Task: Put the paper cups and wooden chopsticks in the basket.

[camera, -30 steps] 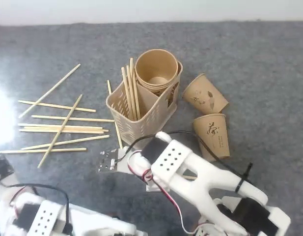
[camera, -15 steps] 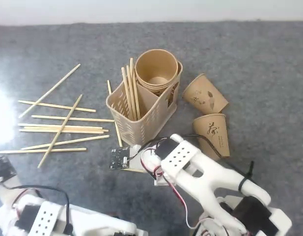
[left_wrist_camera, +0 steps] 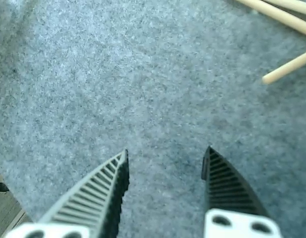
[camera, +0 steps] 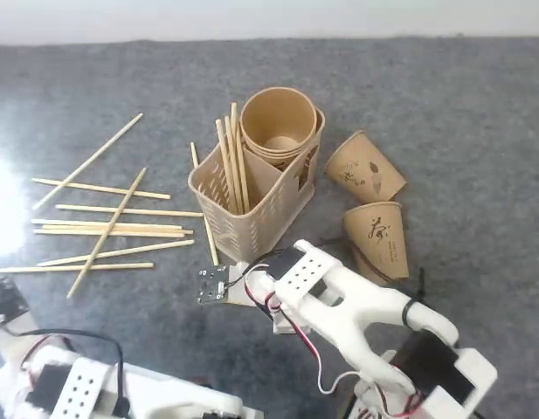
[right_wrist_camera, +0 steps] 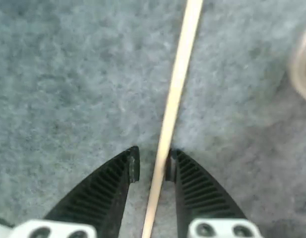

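Observation:
The tan slotted basket stands mid-table with stacked paper cups in one compartment and three chopsticks upright in another. Two more paper cups lie on their sides to its right. Several loose chopsticks are scattered to the left. My right gripper sits low over the carpet, narrowly open, astride one chopstick; the stick touches one finger, with a small gap to the other. My left gripper hovers open over bare carpet, chopstick ends beyond it.
The white right arm stretches from the front edge to just in front of the basket. The left arm rests at the front left corner. Grey carpet lies bare behind the basket and at far right.
The right arm's wrist has lowered toward the carpet, and its elbow has shifted slightly left. The cups, basket and scattered chopsticks have stayed put.

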{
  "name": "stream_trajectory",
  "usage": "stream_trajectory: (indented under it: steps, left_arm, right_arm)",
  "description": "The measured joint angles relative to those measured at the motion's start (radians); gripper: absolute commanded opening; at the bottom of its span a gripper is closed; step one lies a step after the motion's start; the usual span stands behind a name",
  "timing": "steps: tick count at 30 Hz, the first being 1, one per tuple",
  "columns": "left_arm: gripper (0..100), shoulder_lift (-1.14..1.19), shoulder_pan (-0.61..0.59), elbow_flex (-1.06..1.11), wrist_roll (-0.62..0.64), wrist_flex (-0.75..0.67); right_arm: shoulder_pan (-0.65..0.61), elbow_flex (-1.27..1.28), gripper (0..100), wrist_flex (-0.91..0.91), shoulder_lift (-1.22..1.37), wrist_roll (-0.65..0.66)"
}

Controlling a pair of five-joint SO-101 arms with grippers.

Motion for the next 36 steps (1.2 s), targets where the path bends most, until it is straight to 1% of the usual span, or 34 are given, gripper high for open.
stream_trajectory:
  steps: [1,4,5,14,19,26,31,36]
  left_arm:
    - [23,0.000,0.000,0.000,0.000,0.000]
    - [23,0.000,0.000,0.000,0.000,0.000]
    - [23,0.000,0.000,0.000,0.000,0.000]
    - [23,0.000,0.000,0.008,0.000,0.000]
    - [23,0.000,0.000,0.008,0.000,0.000]
    - [23,0.000,0.000,0.008,0.000,0.000]
    - [23,0.000,0.000,0.008,0.000,0.000]
    - [23,0.000,0.000,0.008,0.000,0.000]
  right_arm:
    - [0.000,-0.002,8.7,-0.006,0.009,-0.003]
    - [0.000,-0.015,0.0,-0.006,0.029,-0.005]
    - [0.000,-0.023,1.3,-0.006,0.035,-0.005]
    - [0.000,-0.034,0.7,-0.014,0.043,-0.009]
    - [-0.043,-0.080,0.7,0.095,-0.077,-0.009]
    - [-0.049,-0.281,0.7,0.288,-0.334,-0.009]
    - [-0.021,-0.462,0.7,0.402,-0.387,-0.009]
    - [0.008,-0.750,0.7,0.459,-0.393,-0.011]
